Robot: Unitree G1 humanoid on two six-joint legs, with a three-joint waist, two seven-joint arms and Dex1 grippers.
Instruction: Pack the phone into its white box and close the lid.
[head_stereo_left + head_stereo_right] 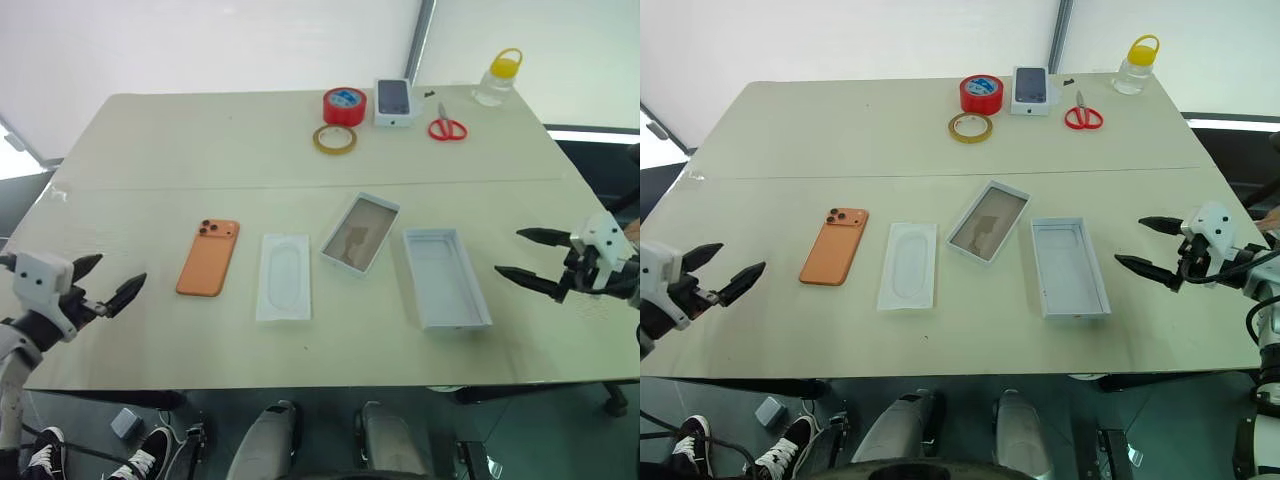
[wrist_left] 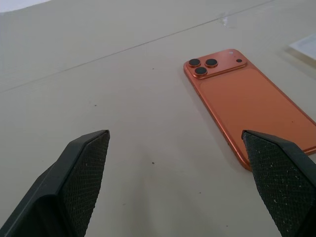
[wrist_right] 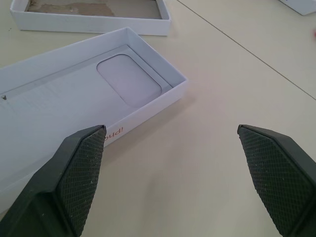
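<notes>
Both eye views look forward and down from the head over the whole bench (image 1: pixel 150 150), from its near edge to its far edge. They share nearly the same scene, the right eye's picture set slightly to one side.

The left wrist view looks low along the left hand (image 2: pixel 175 185), close over the bench top, toward the phone (image 2: pixel 247 98) at the right of the picture; a white corner at its side is perhaps the sheet.

The right wrist view looks along the right hand (image 3: pixel 173 182), close and low, facing the lid (image 3: pixel 74 98) and the box (image 3: pixel 94 19) beyond it, both also seen from the head.
</notes>
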